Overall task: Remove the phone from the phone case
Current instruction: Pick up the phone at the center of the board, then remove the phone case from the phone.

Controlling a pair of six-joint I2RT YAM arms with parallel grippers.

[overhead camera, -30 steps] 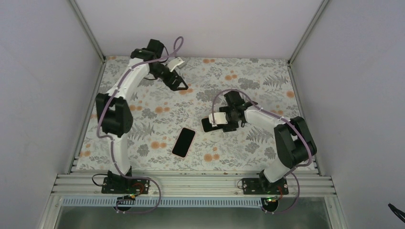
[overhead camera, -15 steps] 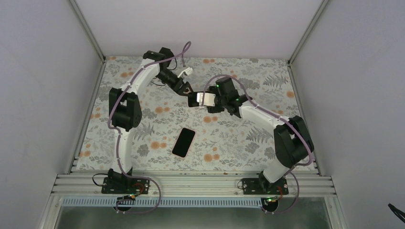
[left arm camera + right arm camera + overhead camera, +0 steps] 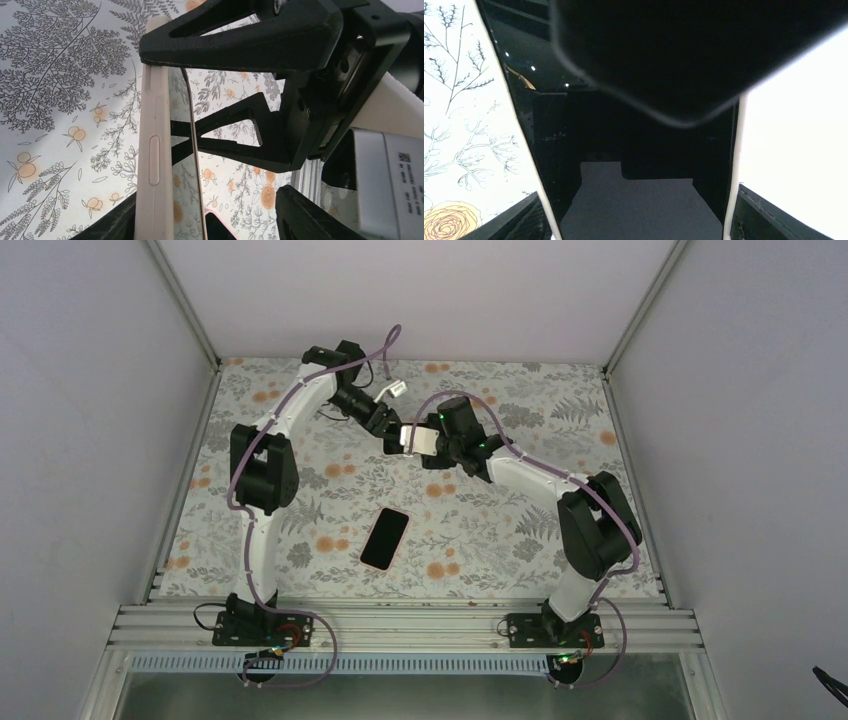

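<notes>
Your right gripper (image 3: pixel 407 438) is clamped on the phone case (image 3: pixel 154 165) (the phone (image 3: pixel 186 170) sits inside it, seen edge-on), high above the table (image 3: pixel 520 540). Your left gripper (image 3: pixel 388 428) has its fingers apart around the case.

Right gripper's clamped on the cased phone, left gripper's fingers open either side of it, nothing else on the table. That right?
Not quite: something else is on the table. The top external view shows a dark, pink-edged phone lying flat nearer the arm bases. The rest holds: the right gripper clamps the cased phone, and the left gripper is open around it.
</notes>
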